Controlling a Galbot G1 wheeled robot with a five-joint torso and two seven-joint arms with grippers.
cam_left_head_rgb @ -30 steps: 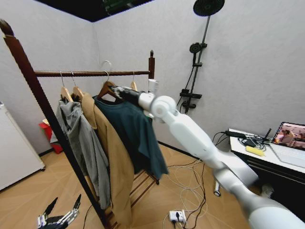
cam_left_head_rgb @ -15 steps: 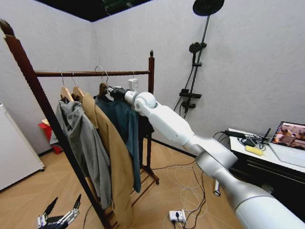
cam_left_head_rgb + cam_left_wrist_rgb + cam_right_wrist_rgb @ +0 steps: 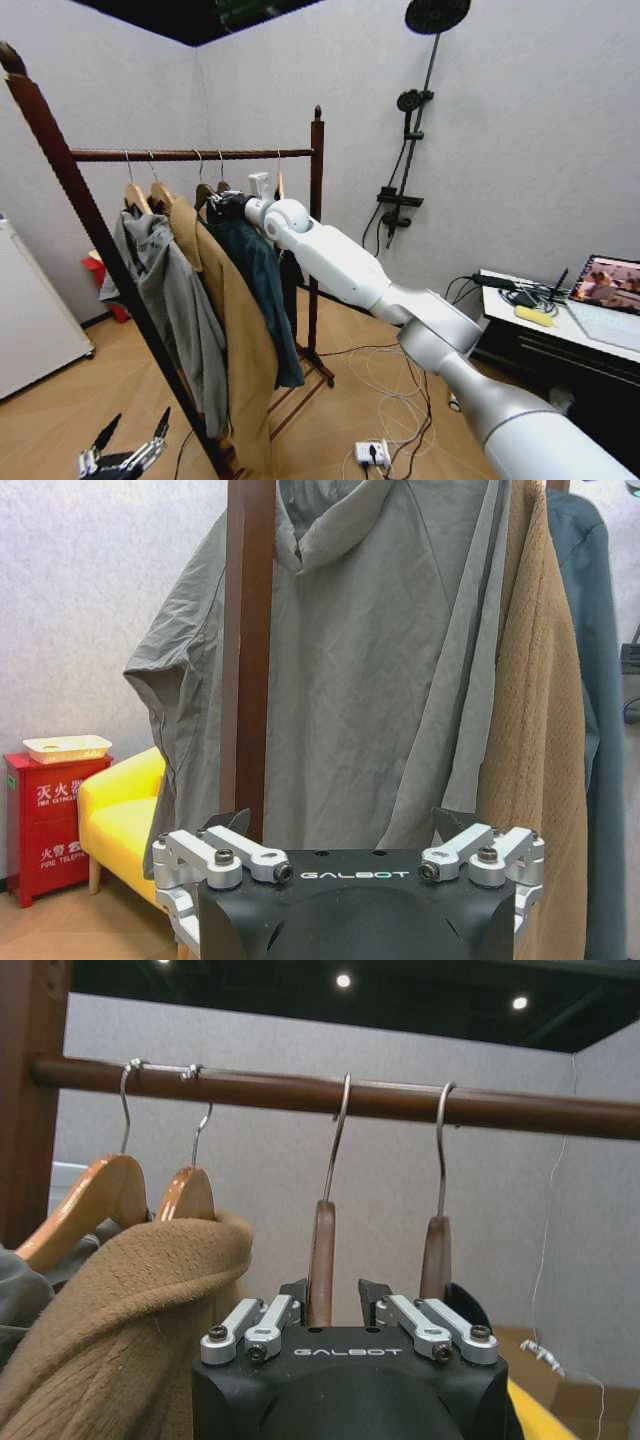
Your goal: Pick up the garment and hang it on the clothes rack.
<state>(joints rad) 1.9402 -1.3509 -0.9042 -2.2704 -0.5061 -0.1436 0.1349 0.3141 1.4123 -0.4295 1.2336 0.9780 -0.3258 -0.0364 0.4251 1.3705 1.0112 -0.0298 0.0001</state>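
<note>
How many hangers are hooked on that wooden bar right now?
5. Along the bar: one hanger under the grey hoodie, one under the tan coat, one between the right gripper's fingers, two beyond it. Others may be hidden.

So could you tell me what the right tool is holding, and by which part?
Nothing: the right tool's fingers are open around the garment's wooden hanger just below its hook.

The left gripper [image 3: 350,842] faces the rack post [image 3: 248,650] with its fingers [image 3: 232,852] spread apart, holding nothing. Behind the post hang a grey hoodie [image 3: 370,660], a tan coat [image 3: 535,740] and the teal garment [image 3: 603,680]. A yellow seat [image 3: 120,820] and red box [image 3: 50,820] stand by the wall.
</note>
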